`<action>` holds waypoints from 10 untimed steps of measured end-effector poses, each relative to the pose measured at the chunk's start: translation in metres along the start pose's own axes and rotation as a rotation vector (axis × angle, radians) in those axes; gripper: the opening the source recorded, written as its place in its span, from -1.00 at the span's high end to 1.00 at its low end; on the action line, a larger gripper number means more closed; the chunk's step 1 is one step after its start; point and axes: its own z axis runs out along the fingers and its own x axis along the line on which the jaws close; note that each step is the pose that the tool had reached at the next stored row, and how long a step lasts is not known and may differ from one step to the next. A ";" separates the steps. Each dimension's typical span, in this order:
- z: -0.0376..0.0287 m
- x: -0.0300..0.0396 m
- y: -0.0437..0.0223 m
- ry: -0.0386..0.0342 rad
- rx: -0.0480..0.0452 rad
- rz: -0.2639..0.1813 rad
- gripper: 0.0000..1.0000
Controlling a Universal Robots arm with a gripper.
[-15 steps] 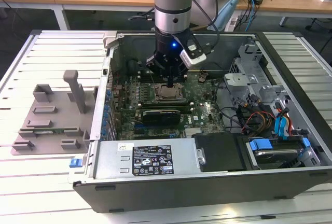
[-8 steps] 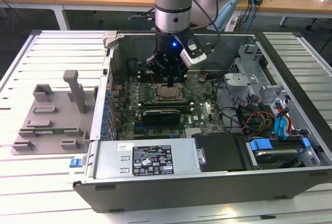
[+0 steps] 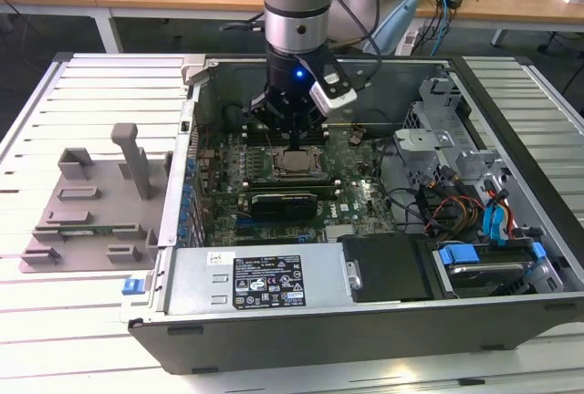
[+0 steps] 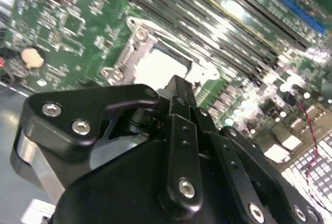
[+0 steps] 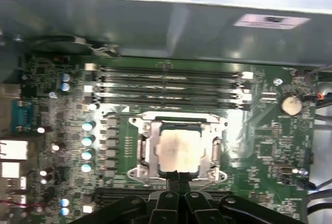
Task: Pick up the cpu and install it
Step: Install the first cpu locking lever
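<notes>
Gripper [image 5: 179, 177] pressed together, empty, right above socket frame [image 5: 143, 150]; cpu [image 5: 178, 150] flat inside frame, directly beneath.

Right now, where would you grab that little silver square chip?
Probably by two opposite edges of the cpu, coming straight down from above. It lies flat in the socket frame on the motherboard, so its broad top offers nothing to pinch, and the frame around it likely blocks a sideways approach.

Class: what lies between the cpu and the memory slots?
In the first wrist view, one side of the metal socket frame lies between the cpu and the memory slots.
</notes>
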 end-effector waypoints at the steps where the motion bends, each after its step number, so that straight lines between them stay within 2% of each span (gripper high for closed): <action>1: -0.0002 0.0040 0.0002 -0.0018 0.0000 0.000 0.79; 2: -0.0006 0.0133 0.0006 -0.0064 0.0002 0.000 0.79; 4: -0.0009 0.0200 0.0009 -0.0107 0.0005 0.001 0.79; 6: -0.0015 0.0325 0.0015 -0.0204 0.0003 0.001 0.79; 8: -0.0037 0.0326 0.0014 -0.0214 -0.0009 0.001 0.79; 10: -0.0086 0.0324 0.0012 -0.0222 -0.0021 0.001 0.79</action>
